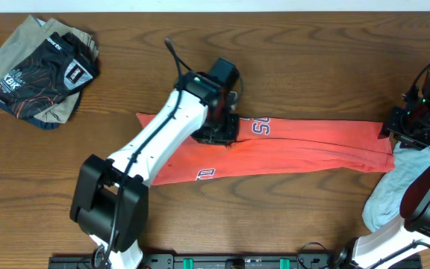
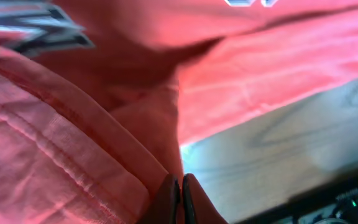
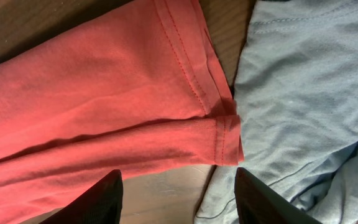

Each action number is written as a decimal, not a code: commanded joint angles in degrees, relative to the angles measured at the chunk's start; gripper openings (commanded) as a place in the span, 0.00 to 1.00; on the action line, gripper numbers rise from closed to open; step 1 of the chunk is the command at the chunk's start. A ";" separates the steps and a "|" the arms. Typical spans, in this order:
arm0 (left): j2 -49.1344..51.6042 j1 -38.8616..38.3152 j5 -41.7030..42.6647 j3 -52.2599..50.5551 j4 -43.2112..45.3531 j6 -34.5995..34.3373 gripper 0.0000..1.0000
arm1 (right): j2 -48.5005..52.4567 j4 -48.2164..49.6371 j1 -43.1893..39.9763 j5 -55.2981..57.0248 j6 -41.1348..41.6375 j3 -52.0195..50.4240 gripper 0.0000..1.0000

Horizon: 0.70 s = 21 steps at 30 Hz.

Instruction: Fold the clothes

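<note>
On dark wood table [image 1: 312, 67]: left tool [image 2: 180, 190] pinching red T-shirt [image 1: 312, 146]; right tool [image 3: 178, 190] spread wide.

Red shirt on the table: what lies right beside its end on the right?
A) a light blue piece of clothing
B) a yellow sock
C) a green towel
A: the right wrist view shows light blue clothing beside the stitched end of the red shirt.

Red T-shirt [image 1: 312, 146]: soft matt cloth, stitched hem. Pale blue garment [image 3: 303, 81]: soft cloth. Table [image 1: 290, 52]: smooth brown wood. Left arm [image 1: 155, 138]: shiny white plastic.
</note>
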 commanded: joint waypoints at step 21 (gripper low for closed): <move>0.42 -1.90 7.15 -0.37 -9.01 8.26 0.07 | 0.20 0.50 -0.39 0.04 -0.26 -0.09 0.56</move>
